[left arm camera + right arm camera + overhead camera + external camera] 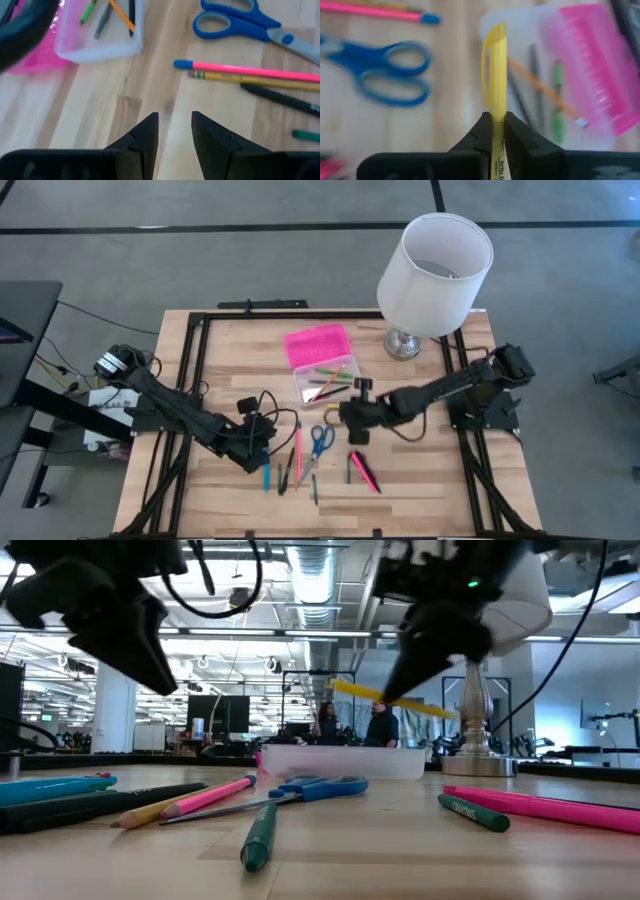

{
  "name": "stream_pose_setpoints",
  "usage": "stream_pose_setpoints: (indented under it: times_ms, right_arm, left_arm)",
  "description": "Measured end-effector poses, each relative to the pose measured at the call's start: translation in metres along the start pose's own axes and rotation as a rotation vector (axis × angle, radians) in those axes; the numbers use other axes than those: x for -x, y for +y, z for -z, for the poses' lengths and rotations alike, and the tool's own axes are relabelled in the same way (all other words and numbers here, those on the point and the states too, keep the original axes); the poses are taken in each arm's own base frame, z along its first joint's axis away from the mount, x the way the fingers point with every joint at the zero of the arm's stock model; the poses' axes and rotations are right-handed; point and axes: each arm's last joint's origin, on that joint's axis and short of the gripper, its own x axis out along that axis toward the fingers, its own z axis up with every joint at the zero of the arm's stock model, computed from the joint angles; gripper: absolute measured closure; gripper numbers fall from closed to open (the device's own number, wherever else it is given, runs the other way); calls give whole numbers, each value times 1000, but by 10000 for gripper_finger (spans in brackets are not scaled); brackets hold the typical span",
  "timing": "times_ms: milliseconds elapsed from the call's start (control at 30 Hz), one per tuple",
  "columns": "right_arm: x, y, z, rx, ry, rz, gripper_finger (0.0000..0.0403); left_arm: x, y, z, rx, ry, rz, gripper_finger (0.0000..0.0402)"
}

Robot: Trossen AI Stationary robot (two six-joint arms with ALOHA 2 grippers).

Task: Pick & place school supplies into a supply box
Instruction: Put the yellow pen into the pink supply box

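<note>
Note progress: supply box open mid-tabletop, few pens inside. Right claw clamps yellow highlighter beside box. Left claw parted, empty. Scissors, several pens remain.

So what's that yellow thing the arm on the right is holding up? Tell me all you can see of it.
It's a yellow highlighter, a slim plastic-looking marker with a clip on its cap and black print on the barrel. The right gripper pinches it partway along the barrel, cap end sticking out ahead. It hangs in the air, tilted, just short of the supply box, whose pink lid lies open. Only the fingers touch it.
</note>
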Motion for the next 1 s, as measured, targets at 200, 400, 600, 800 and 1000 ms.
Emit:
stream_pose_setpoints:
  times_ms: [200, 400, 600, 800, 1000]
  right_arm:
    - [-15, -37, -3, 11, 1, 60, 387]
    - [-26, -67, 1, -30, 30, 97, 385]
    - [-36, -86, -1, -55, -12, 41, 384]
    - [-58, -98, 6, -42, 8, -14, 384]
    - [-77, -104, 12, -71, 30, -2, 381]
  left_arm:
    - [5, -8, 15, 4, -19, -5, 290]
    - [12, -15, 22, -11, -56, -11, 290]
    - [13, -16, 23, -7, -59, -5, 291]
    - [13, -16, 23, 8, -61, -3, 291]
    - [13, -16, 23, 18, -61, -3, 291]
